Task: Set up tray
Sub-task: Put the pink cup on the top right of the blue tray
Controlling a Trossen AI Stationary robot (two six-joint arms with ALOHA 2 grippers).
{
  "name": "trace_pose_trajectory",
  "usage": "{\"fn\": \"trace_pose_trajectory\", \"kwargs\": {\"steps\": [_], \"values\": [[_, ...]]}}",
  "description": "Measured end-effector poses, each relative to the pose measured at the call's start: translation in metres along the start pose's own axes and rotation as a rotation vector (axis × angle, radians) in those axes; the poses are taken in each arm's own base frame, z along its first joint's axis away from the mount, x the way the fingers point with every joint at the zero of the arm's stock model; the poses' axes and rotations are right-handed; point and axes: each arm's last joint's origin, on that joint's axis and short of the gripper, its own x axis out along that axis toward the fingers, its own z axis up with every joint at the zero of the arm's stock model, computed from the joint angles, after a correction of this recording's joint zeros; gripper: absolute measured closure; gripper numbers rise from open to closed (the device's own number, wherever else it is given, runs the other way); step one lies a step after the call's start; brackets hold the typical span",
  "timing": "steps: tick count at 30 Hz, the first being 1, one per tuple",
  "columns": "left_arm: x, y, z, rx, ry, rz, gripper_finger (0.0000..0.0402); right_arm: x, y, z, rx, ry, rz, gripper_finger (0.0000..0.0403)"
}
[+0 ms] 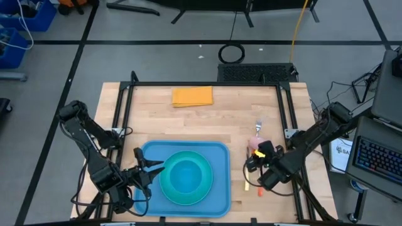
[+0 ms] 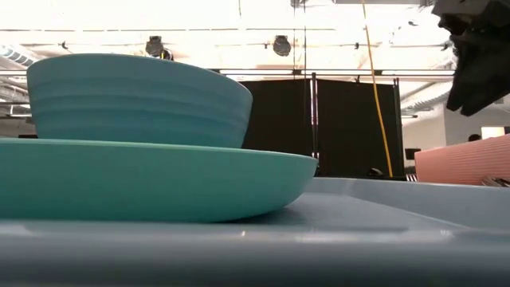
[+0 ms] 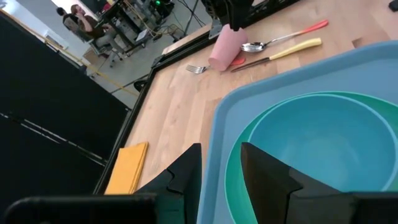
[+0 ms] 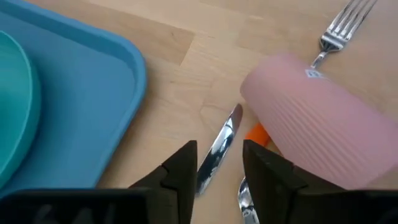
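Observation:
The blue tray (image 1: 217,188) lies at the table's near middle. A turquoise plate (image 1: 164,188) rests on it, and a blue bowl (image 1: 187,176) sits in the plate. My left gripper (image 1: 149,168) is open at the tray's left side. In the left wrist view its fingers stand on either side of the tray's rim (image 3: 214,149). My right gripper (image 1: 253,162) is open above the table, right of the tray. A knife's blade (image 4: 219,149) shows between its fingers, below them. A pink cup (image 4: 317,130) lies on its side just beyond.
A fork (image 1: 258,129) lies beyond the cup. A spoon (image 3: 280,38) and the knife's yellow handle (image 3: 303,45) lie right of the tray. An orange napkin (image 1: 193,96) lies at the far middle. A black frame (image 1: 119,107) borders the table.

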Motion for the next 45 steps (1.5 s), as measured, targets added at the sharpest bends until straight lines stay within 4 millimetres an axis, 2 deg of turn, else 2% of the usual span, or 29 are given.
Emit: {"fn": "trace_pose_trajectory", "kwargs": {"steps": [7,18,22,29,39,45], "values": [[0.0,0.0,0.0,0.0,0.0,-0.001,0.0284,-0.007,-0.018,-0.006,0.03,0.038,-0.154,0.028],[0.0,0.0,0.0,0.0,0.0,-0.001,0.0284,-0.016,-0.029,-0.015,0.1,0.069,-0.212,0.028],[0.0,0.0,0.0,-0.003,-0.001,-0.002,0.0284,-0.007,-0.036,-0.02,0.097,0.094,-0.262,0.028],[0.0,0.0,0.0,-0.005,0.0,-0.003,0.0284,0.017,-0.048,-0.03,0.085,0.065,-0.248,0.028],[0.0,0.0,0.0,-0.027,0.003,-0.008,0.0284,0.019,-0.046,-0.029,0.038,-0.006,-0.134,0.028],[0.0,-0.001,0.0,-0.033,0.008,-0.017,0.0284,0.031,-0.052,-0.033,0.038,-0.026,-0.102,0.028]]}}
